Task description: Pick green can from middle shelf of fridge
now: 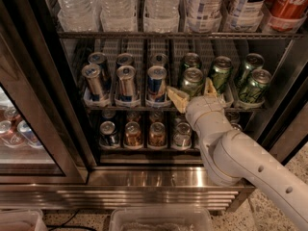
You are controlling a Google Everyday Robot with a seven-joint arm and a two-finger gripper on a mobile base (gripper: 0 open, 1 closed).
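Several green cans stand in the right lanes of the middle shelf of the fridge. The nearest green can is at the front of its lane, with others behind and to its right. My gripper is at the shelf's front rail, open, with one yellowish finger left of that can and the other right of it. The can's lower part sits between the fingers. My white arm reaches in from the lower right.
Blue-and-silver cans fill the left lanes of the same shelf. Large bottles stand on the rack above. Short copper and silver cans sit on the rack below. A glass door is at the left, clear bins on the floor.
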